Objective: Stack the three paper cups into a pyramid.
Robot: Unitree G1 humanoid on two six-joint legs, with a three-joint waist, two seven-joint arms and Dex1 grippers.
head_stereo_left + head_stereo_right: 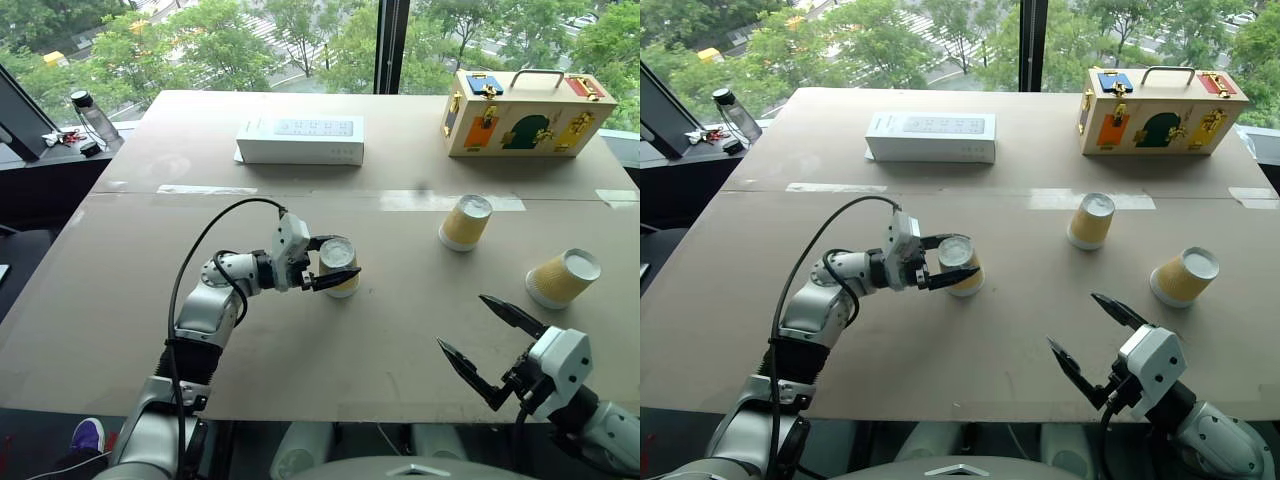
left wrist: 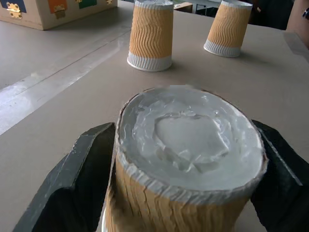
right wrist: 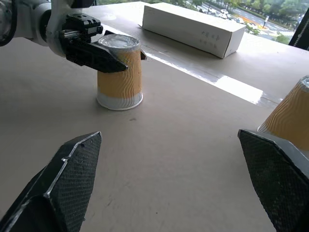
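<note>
Yellow-tan ribbed paper cup (image 1: 339, 266), upside down mid-counter (image 1: 300, 350), sits between wide left gripper (image 1: 338, 262) fingers; let go of it, leave it standing there and back the gripper away; right gripper (image 1: 490, 345) wide, empty.

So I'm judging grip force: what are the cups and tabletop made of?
The three cups: apparently matte ribbed paper, with wavy tan sleeves, white rims and bases. The tabletop: seemingly smooth beige board, taped along a seam.
</note>
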